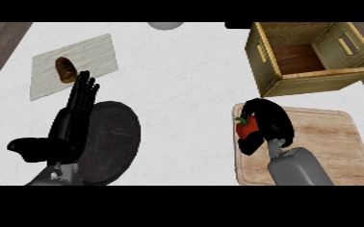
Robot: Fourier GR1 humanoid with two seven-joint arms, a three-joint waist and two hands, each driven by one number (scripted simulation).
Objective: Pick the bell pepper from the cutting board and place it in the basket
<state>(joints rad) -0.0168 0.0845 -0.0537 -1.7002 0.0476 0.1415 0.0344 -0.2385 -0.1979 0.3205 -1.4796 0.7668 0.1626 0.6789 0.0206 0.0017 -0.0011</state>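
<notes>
A red bell pepper with a green stem sits at the left edge of the wooden cutting board. My right hand is curled round the pepper from the right, fingers arching over its top and thumb below it. The woven basket with a brown floor stands just beyond the board, at the upper right. My left hand rests open at the left, fingers straight and pointing up.
A dark round plate lies beside my left forearm. A pale placemat at the upper left holds a brown bread loaf. A grey round object shows at the top edge.
</notes>
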